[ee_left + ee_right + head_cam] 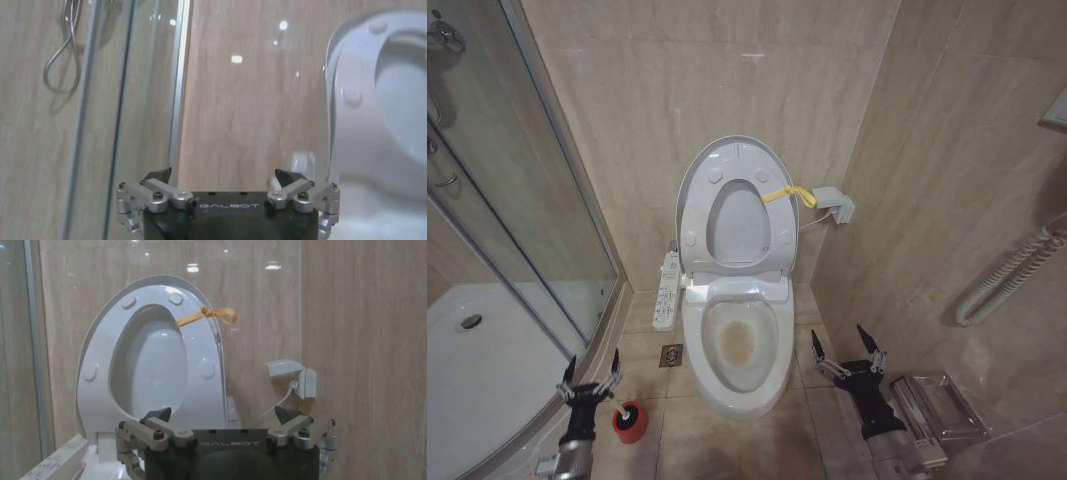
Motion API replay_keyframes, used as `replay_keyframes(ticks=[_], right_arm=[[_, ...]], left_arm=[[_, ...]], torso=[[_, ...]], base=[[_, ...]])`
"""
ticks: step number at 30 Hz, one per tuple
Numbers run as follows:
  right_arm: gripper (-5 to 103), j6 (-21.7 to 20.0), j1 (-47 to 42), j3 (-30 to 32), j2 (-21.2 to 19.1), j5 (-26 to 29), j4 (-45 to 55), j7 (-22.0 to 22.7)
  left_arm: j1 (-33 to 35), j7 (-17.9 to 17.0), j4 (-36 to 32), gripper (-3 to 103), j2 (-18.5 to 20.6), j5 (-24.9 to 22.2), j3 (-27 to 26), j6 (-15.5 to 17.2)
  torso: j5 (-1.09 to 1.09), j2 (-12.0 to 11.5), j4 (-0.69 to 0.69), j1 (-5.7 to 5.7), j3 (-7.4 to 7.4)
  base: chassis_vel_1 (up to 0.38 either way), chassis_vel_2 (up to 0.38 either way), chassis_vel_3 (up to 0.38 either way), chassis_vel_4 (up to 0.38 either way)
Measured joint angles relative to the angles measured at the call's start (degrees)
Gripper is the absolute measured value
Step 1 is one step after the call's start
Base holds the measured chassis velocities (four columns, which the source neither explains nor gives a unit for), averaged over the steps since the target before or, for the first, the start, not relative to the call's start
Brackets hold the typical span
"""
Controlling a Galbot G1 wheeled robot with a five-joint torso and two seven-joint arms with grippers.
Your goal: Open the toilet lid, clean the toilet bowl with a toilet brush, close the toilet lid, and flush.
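In the head view, the toilet lid (pixel 779 205) is standing raised against the tiled back wall, with the ring-shaped seat (pixel 710 205) lifted up against it and a yellow ribbon (pixel 787 194) hanging off its right edge toward a small grey wall box (pixel 835 203). Below it the toilet bowl (pixel 737 345) is lying uncovered, showing a brownish stain around its water. The left end effector (pixel 592 377) is hovering low beside the curved edge of the shower tray (pixel 487 380), fingers spread wide and holding nothing, with the red holder of the toilet brush (pixel 630 421) standing on the floor just beside it. A floor drain (pixel 671 355) is sitting between that holder and the bowl, and a white side control panel (pixel 667 290) is running along the bowl's left. The right end effector (pixel 849 351) is hanging near the bowl's right side, likewise spread and empty, with open floor between it and the ceramic. In the left wrist view, the left end effector (pixel 229 176) is facing the bare wall between the glass shower door (pixel 100 100) and the raised lid (pixel 347 95), fingers parted. In the right wrist view, the right end effector (pixel 223 413) is pointing at the upright lid (pixel 110 340) and seat (pixel 120 355), parted and empty, the ribbon (pixel 208 314) and wall box (pixel 293 377) lying beyond it.
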Motion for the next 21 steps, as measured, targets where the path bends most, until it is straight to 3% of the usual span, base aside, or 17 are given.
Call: replay_keyframes(ticks=[2,3,4,6,8,9,12,15,18,19,21], right_arm=[[100,0.0,0.0,0.0,0.0,0.0,0.0,0.01],[100,0.0,0.0,0.0,0.0,0.0,0.0,0.0],[100,0.0,0.0,0.0,0.0,0.0,0.0,0.0],[100,0.0,0.0,0.0,0.01,0.0,0.0,0.01],[100,0.0,0.0,0.0,0.0,0.0,0.0,0.01],[100,0.0,0.0,0.0,0.0,0.0,0.0,0.01],[100,0.0,0.0,0.0,0.0,0.0,0.0,0.01],[100,0.0,0.0,0.0,0.01,0.0,0.0,0.0],[100,0.0,0.0,0.0,0.0,0.0,0.0,0.0],[100,0.0,0.0,0.0,0.0,0.0,0.0,0.0],[100,0.0,0.0,0.0,0.0,0.0,0.0,0.0]], left_arm=[[0.11,-1.33,-1.65,100,0.07,0.82,0.21,1.15],[0.23,-6.66,-5.63,100,0.1,4.3,0.72,5.13],[0.23,-6.66,-5.63,100,0.1,4.3,0.72,5.13],[0.81,-15.91,-12.65,100,0.26,7.58,1.69,14.08],[1.72,-20.12,-18.03,100,0.85,7.74,2.43,20.55],[1.72,-20.12,-18.03,100,0.85,7.74,2.43,20.55],[4.51,-21.65,-25.4,100,2.27,6.26,3.01,28.45],[6.12,-21.8,-28.68,100,3.04,5.39,3.01,31.48],[9.71,-22.92,-36.64,100,4.32,4.69,1.89,38.38],[9.71,-22.92,-36.64,100,4.32,4.69,1.89,38.38],[12.13,-23.45,-42.77,100,5.39,2.01,1.39,43.25]], torso=[[0.0,0.0,0.0,0.0,0.0],[-0.01,0.0,-0.01,0.0,0.0],[-0.01,0.0,-0.01,0.0,0.0],[0.0,0.0,-0.02,0.0,0.0],[0.0,0.0,-0.01,0.0,0.0],[0.0,0.0,-0.01,0.0,0.0],[-0.01,0.0,0.0,0.0,0.0],[-0.01,0.0,0.0,0.0,0.0],[0.0,0.0,0.01,0.0,0.0],[0.0,0.0,0.01,0.0,0.0],[-0.01,0.0,0.0,0.0,0.0]], base=[[0.0,0.0,0.0,0.0],[0.0,0.0,0.0,0.0],[0.0,0.0,0.0,0.0],[0.0,0.0,0.0,0.0],[0.0,0.0,0.0,0.0],[0.0,0.0,0.0,0.0],[0.0,0.0,0.0,0.0],[0.0,0.0,0.0,0.0],[0.0,0.0,0.0,0.0],[0.0,0.0,0.0,0.0],[0.0,0.0,0.0,0.0]])
